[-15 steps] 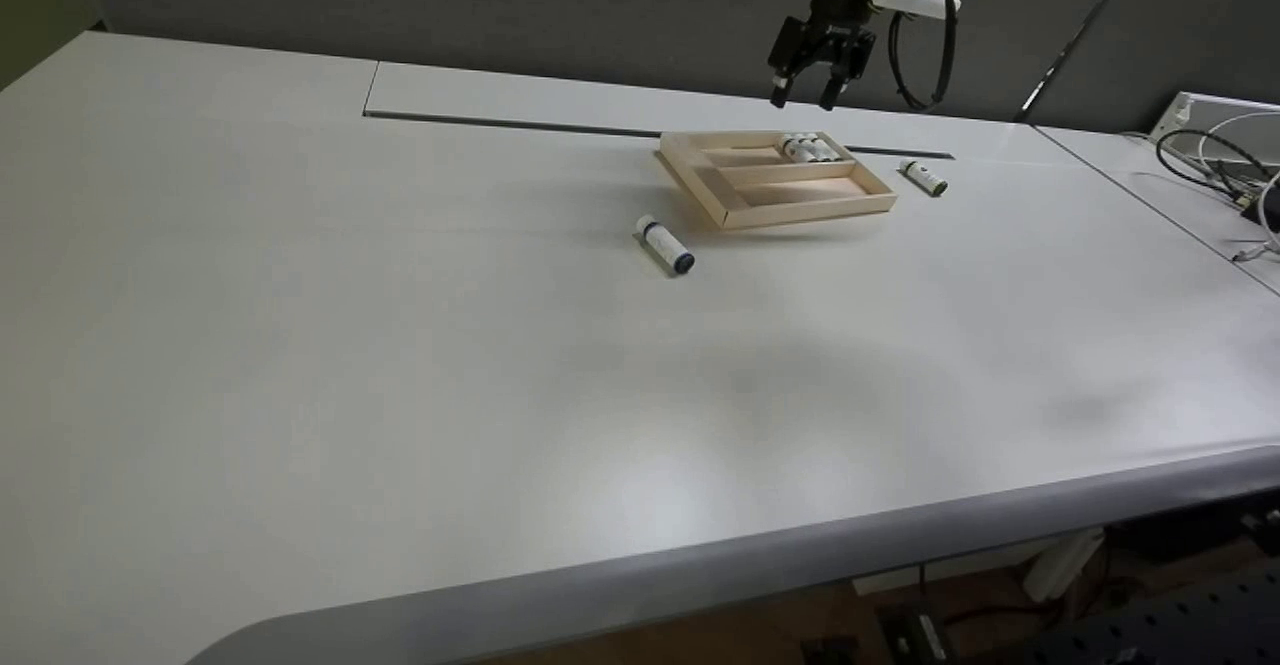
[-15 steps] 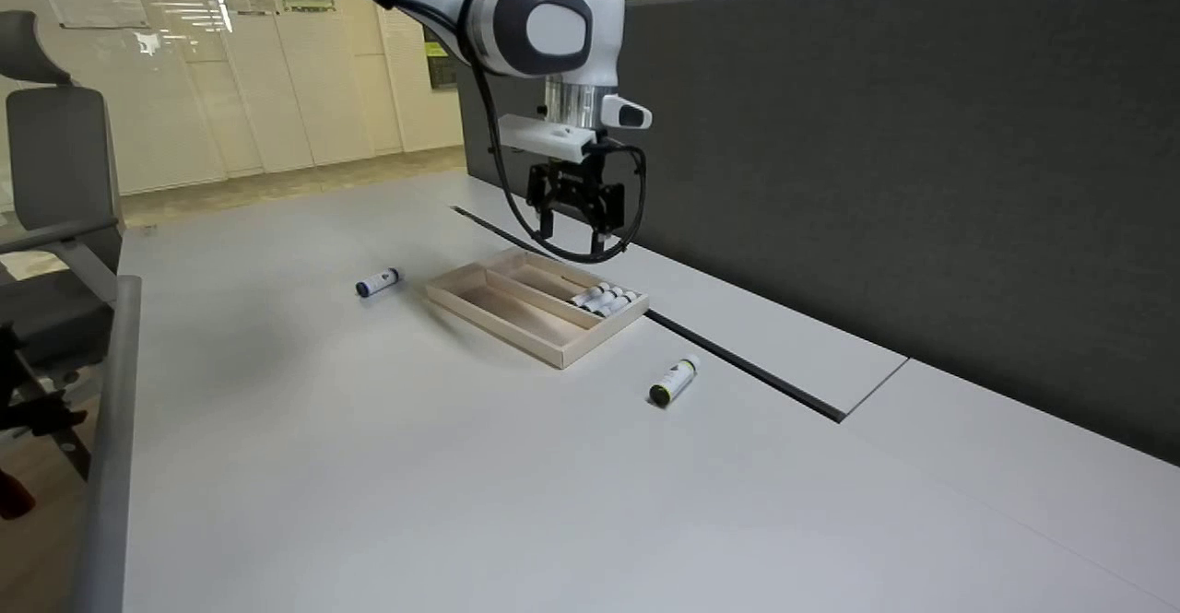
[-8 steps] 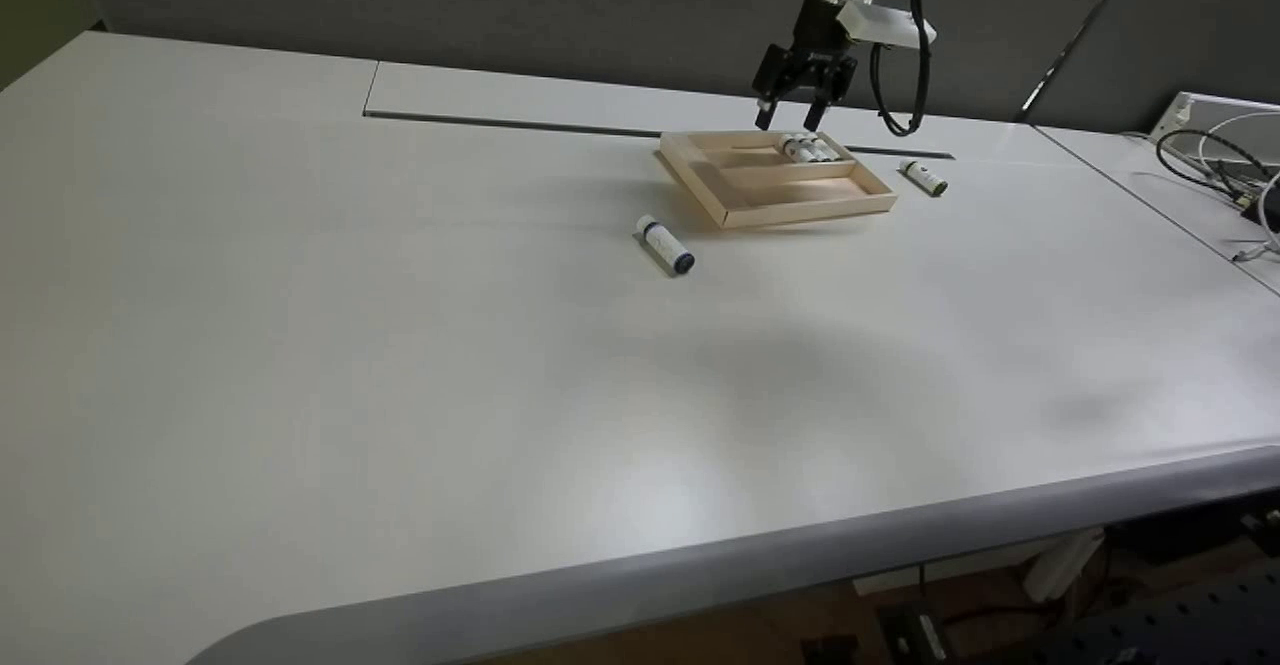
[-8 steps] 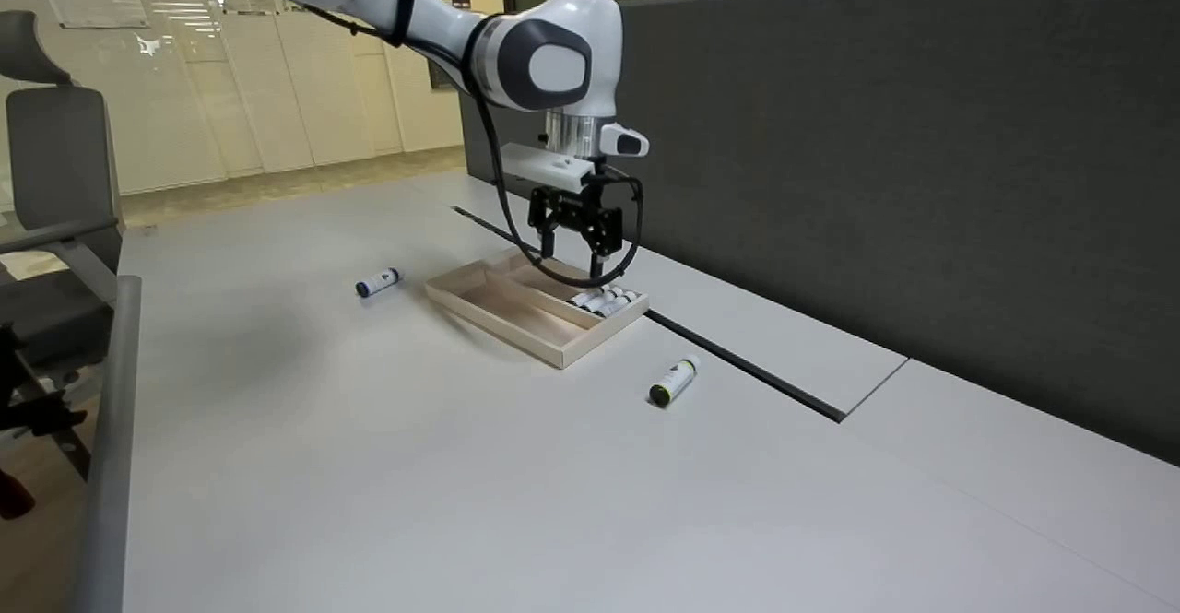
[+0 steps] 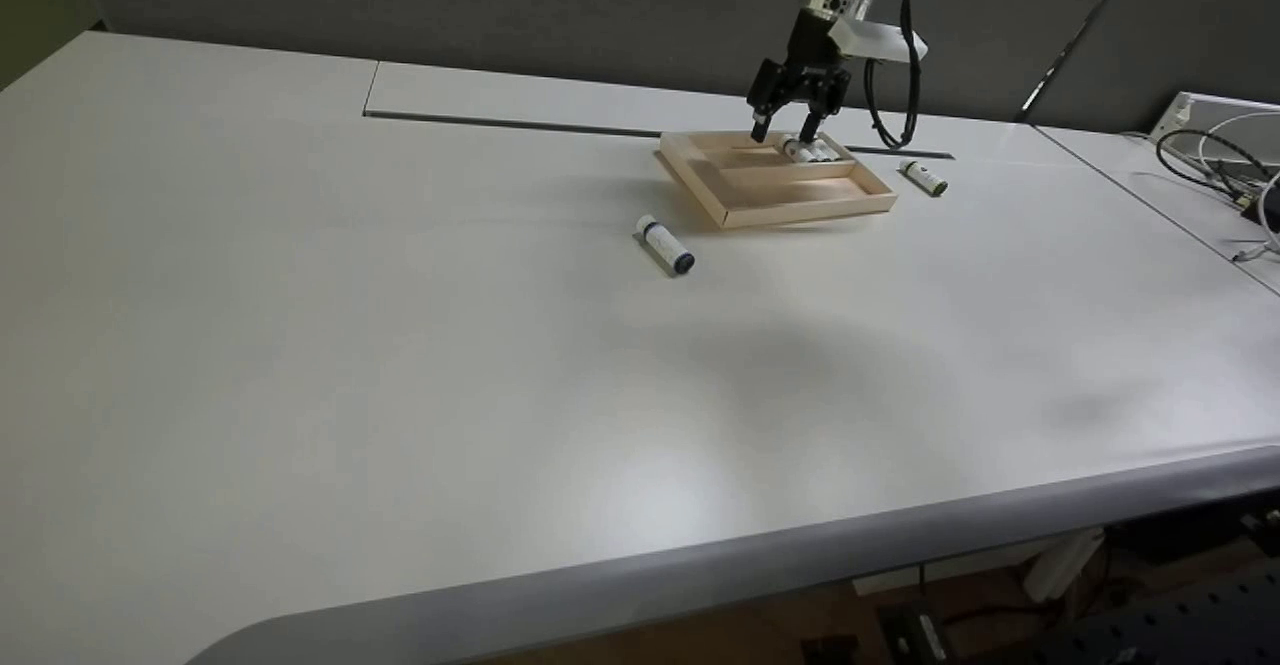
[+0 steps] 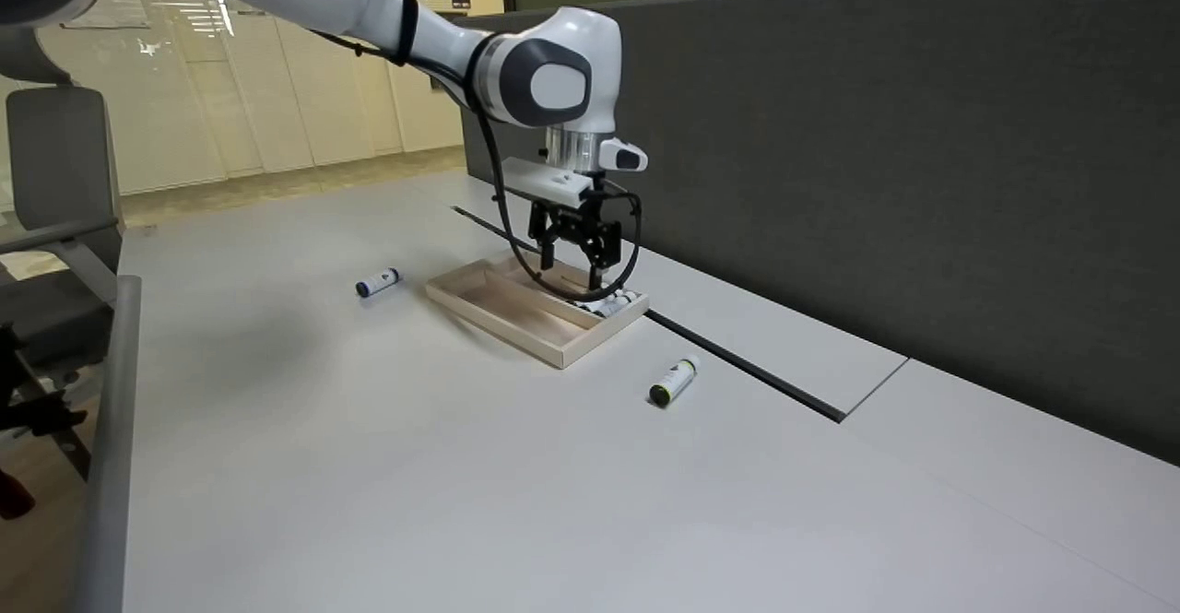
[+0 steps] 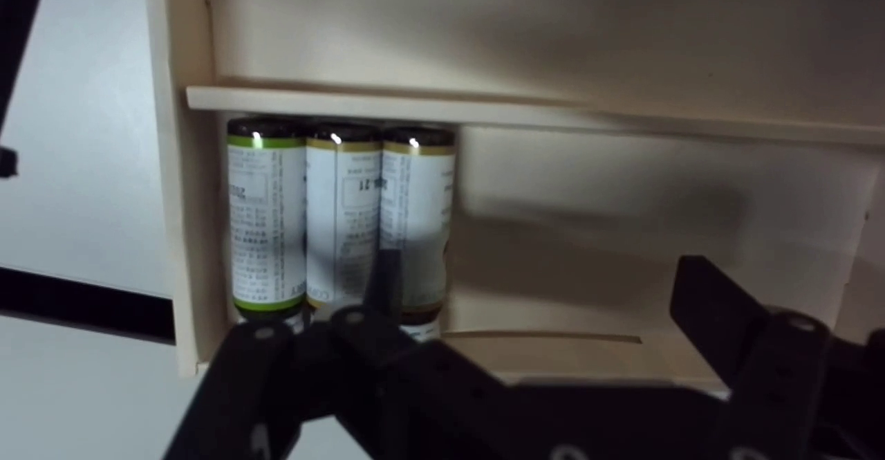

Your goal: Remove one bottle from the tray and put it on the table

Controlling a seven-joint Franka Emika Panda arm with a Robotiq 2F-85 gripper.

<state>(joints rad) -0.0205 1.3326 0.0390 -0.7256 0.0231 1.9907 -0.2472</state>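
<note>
We see the fingers [image 7: 715,315] wide apart over the tray [image 5: 810,213], above the compartment [image 7: 664,169] where three bottles [image 7: 343,204] lie side by side at one end. A green-banded bottle [image 7: 266,218] is next to the end wall [image 7: 188,252], then two gold-banded bottles [image 7: 423,218]. From the wrist view we see one finger cross in front of the gold-banded bottles and the other over bare wood; we cannot tell whether either touches anything. On the surface [image 5: 400,345], a blue-marked bottle [image 5: 665,245] and a lime-marked bottle [image 6: 674,382] lie off opposite ends of the tray.

White table [image 5: 400,345] — wooden tray [image 5: 805,212] on it, blue-banded bottle [image 5: 665,245], green-banded bottle [image 6: 674,382]
</note>
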